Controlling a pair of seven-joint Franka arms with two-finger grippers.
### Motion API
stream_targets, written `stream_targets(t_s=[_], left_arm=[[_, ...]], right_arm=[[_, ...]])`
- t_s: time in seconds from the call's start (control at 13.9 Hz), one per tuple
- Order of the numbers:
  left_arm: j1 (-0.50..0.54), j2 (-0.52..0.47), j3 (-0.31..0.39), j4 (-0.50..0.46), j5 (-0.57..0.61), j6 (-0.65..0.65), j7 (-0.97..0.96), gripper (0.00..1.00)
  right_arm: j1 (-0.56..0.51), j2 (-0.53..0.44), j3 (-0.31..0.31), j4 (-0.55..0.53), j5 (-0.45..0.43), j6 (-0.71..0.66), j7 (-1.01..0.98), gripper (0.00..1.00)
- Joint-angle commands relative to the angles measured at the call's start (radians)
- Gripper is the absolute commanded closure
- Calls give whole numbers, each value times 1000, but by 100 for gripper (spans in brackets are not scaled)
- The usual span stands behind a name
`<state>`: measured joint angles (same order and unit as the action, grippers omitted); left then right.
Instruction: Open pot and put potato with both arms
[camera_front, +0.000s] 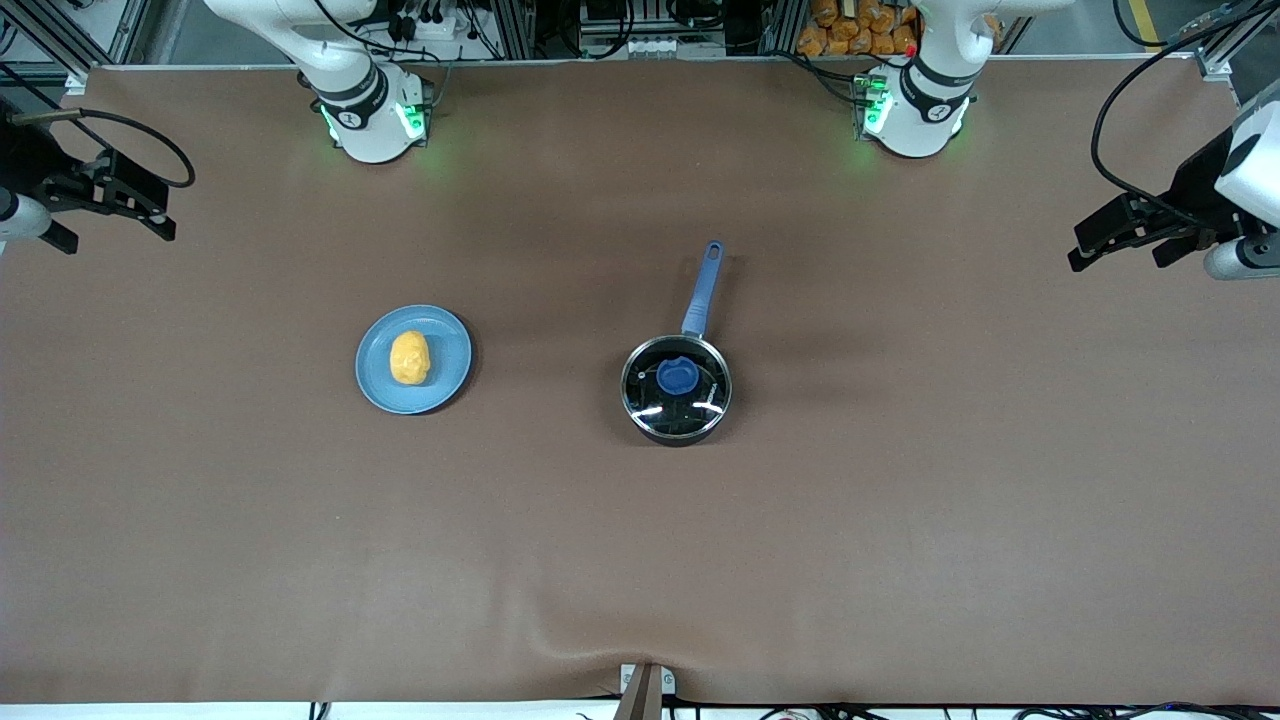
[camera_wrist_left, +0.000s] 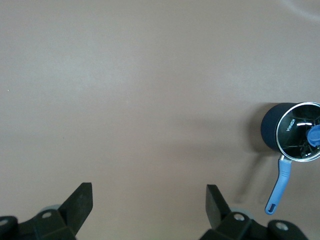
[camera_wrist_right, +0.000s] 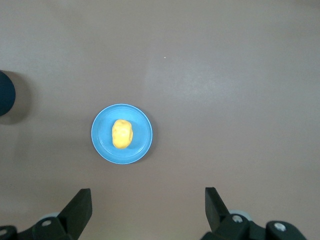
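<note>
The black pot (camera_front: 676, 410) stands near the table's middle with its glass lid (camera_front: 700, 395) on. The lid's blue knob (camera_front: 677, 376) is in the centre, and the long blue handle (camera_front: 702, 290) points toward the arms' bases. The pot also shows in the left wrist view (camera_wrist_left: 272, 131). The yellow-orange potato (camera_front: 409, 357) lies on a flat blue plate (camera_front: 445, 375), beside the pot toward the right arm's end; the right wrist view shows it too (camera_wrist_right: 122, 133). My left gripper (camera_front: 1115, 248) is open and empty, high over its end of the table. My right gripper (camera_front: 112, 222) is open and empty over the right arm's end.
A brown mat (camera_front: 640, 560) covers the whole table. A small clamp (camera_front: 641, 688) sits at the table's edge nearest the front camera. Cables and orange items (camera_front: 855, 25) lie off the table past the arms' bases.
</note>
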<state>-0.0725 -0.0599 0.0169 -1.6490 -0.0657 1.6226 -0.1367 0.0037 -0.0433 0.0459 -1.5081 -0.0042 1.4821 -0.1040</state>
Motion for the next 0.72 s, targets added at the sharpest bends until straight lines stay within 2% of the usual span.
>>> stream_targets(t_s=[0.0, 0.65], left_arm=[[-6, -20, 3, -17, 20, 11, 3, 0], [-6, -14, 12, -12, 18, 5, -4, 0]], right_arm=[[1, 10, -6, 25, 18, -22, 6, 0], [1, 11, -5, 25, 18, -20, 4, 0]])
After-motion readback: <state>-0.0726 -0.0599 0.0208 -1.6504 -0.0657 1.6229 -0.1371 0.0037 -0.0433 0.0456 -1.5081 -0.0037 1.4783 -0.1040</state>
